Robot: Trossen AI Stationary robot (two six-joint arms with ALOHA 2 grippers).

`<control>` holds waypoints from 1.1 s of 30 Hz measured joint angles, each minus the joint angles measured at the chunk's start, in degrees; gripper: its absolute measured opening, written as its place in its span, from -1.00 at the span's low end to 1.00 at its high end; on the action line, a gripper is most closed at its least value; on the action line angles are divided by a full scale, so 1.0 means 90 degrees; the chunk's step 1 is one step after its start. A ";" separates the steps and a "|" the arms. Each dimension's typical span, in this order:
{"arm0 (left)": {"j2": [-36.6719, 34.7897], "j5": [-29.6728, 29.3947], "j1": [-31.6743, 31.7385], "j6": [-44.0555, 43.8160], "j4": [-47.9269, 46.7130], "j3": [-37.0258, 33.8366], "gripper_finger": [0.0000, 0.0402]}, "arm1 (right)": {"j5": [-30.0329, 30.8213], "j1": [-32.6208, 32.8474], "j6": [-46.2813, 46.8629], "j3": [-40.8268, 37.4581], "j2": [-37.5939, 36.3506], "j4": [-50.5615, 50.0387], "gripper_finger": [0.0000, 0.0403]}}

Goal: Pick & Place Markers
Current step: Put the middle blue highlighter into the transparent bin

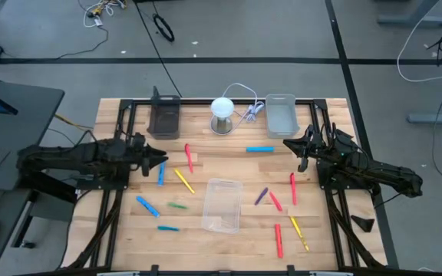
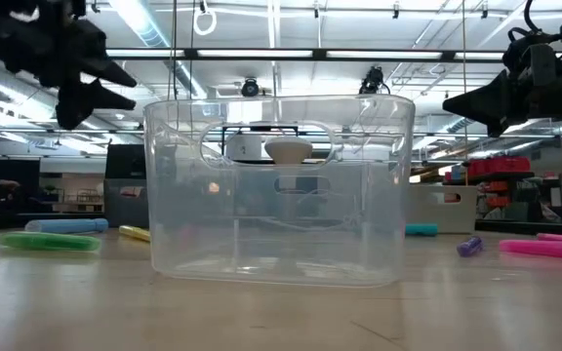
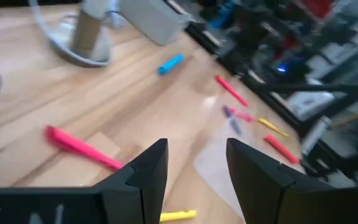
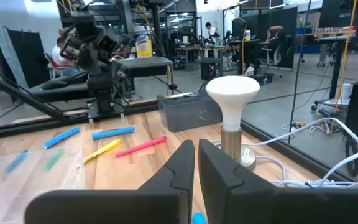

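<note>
Two grippers hover empty above scattered markers (image 1: 189,156): left gripper (image 1: 162,158) at frame left, jaws parted; right gripper (image 1: 301,156) at frame right, jaws clenched.

Wooden table (image 1: 229,249) bearing a clear tray (image 1: 222,205) at centre, a black tray (image 1: 164,116), a grey tray (image 1: 281,115) and a white lamp (image 1: 222,115) along the far edge; markers (image 1: 184,180) in red, blue, yellow, green and purple are lying scattered around the clear tray.

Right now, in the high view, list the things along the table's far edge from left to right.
Black tray → white lamp on its round base → white cable → grey tray.
</note>
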 joint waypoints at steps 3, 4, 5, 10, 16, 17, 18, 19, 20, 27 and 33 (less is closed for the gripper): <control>0.0620 -0.0236 0.0000 -0.0167 -0.0532 0.0636 -0.15 | 0.0000 0.0000 0.0000 0.0000 0.0001 0.0000 -0.86; 0.0833 -0.0295 0.0000 -0.0236 -0.0624 0.0865 -0.15 | -0.0001 0.0000 0.0000 0.0000 -0.0001 -0.0001 -0.86; 0.1034 -0.0333 0.0000 -0.0290 -0.0764 0.1080 -0.15 | 0.0000 0.0000 0.0000 0.0000 -0.0001 0.0000 -0.86; 0.1943 -0.0372 0.0000 -0.0476 -0.1468 0.2088 -0.15 | 0.0000 0.0000 -0.0002 0.0000 -0.0001 0.0000 -0.86; 0.2700 -0.0372 0.0000 -0.0989 -0.2831 0.3185 -0.18 | 0.0000 0.0000 -0.0001 0.0000 0.0001 0.0000 -0.86; 0.2804 -0.0373 0.0000 -0.1108 -0.3078 0.3354 -0.19 | 0.0000 0.0000 -0.0001 0.0000 0.0000 0.0000 -0.86; 0.2907 -0.0372 0.0000 -0.1183 -0.3321 0.3516 -0.20 | -0.0001 0.0000 -0.0002 0.0000 -0.0001 0.0000 -0.86; 0.3003 -0.0369 0.0000 -0.1290 -0.3534 0.3670 -0.21 | -0.0001 0.0000 0.0000 0.0000 0.0000 0.0000 -0.86; 0.3100 -0.0372 0.0000 -0.1372 -0.3720 0.3811 -0.22 | 0.0000 0.0000 0.0000 0.0000 -0.0001 0.0000 -0.86; 0.3738 0.0069 0.0000 -0.2044 -0.5165 0.4727 -0.29 | -0.0002 0.0000 -0.0001 0.0000 0.0002 0.0000 -0.86; 0.4275 0.0382 0.0006 -0.2636 -0.6181 0.5339 -0.31 | -0.0001 0.0000 0.0000 0.0000 0.0000 0.0000 -0.86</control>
